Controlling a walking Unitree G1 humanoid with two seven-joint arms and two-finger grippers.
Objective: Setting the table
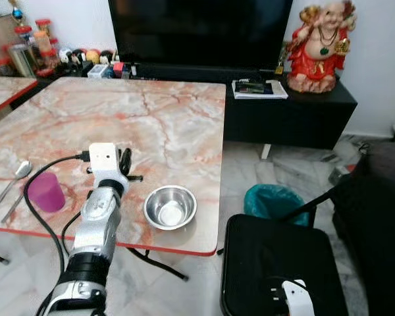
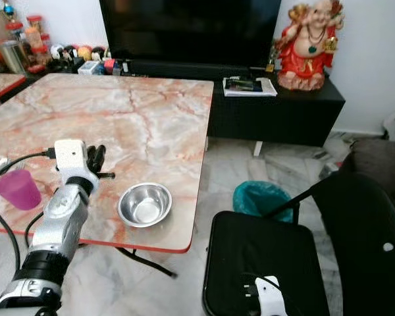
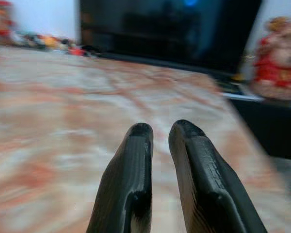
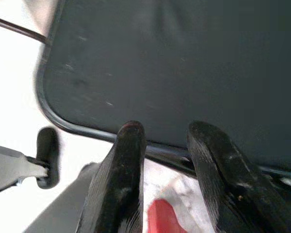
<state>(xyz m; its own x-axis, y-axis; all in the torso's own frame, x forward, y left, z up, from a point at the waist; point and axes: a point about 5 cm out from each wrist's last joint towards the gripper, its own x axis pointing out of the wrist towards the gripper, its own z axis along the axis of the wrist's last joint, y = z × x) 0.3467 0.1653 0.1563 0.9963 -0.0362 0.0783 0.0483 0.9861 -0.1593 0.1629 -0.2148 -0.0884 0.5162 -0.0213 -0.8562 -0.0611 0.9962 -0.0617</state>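
My left tool (image 3: 157, 133) hovers nearly closed, empty, above the pink marble desk (image 1: 164, 125); right tool (image 4: 172, 133) open over the black chair seat (image 4: 184, 63).

A: What carries everything here?

B: A marble-patterned table (image 1: 158, 125) with a red edge, pink and cream veined.

A: And what lies on it?

B: A steel bowl (image 1: 170, 207) near the front edge, at about five o'clock. A purple cup (image 1: 46, 191) at eight o'clock, well apart from the bowl. Just beside the cup, toward nine o'clock, a spoon (image 1: 18, 174) and a second utensil lying alongside it.
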